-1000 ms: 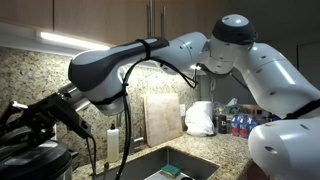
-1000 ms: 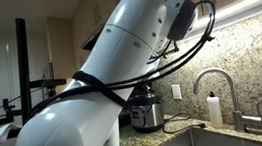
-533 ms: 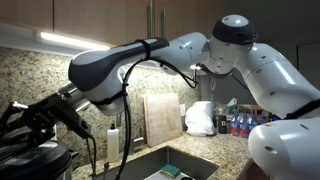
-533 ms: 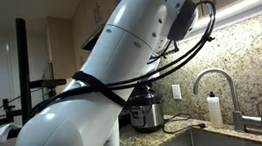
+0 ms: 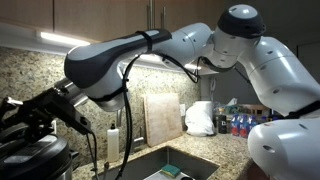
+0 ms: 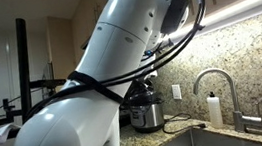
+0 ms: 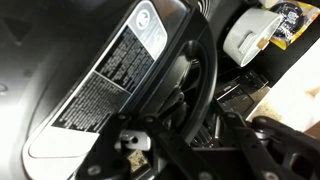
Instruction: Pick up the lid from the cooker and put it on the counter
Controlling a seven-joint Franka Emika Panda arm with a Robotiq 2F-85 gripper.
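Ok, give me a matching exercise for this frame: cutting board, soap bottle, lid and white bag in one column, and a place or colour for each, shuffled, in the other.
Things:
1. cutting board
2. soap bottle
3. lid
4. white bag

Descriptions:
A. black, with a pale printed label
B. standing next to the faucet
C. leaning against the backsplash
D. slumped on the counter beside the cutting board

Pairs: 1-C, 2-B, 3-A, 4-D.
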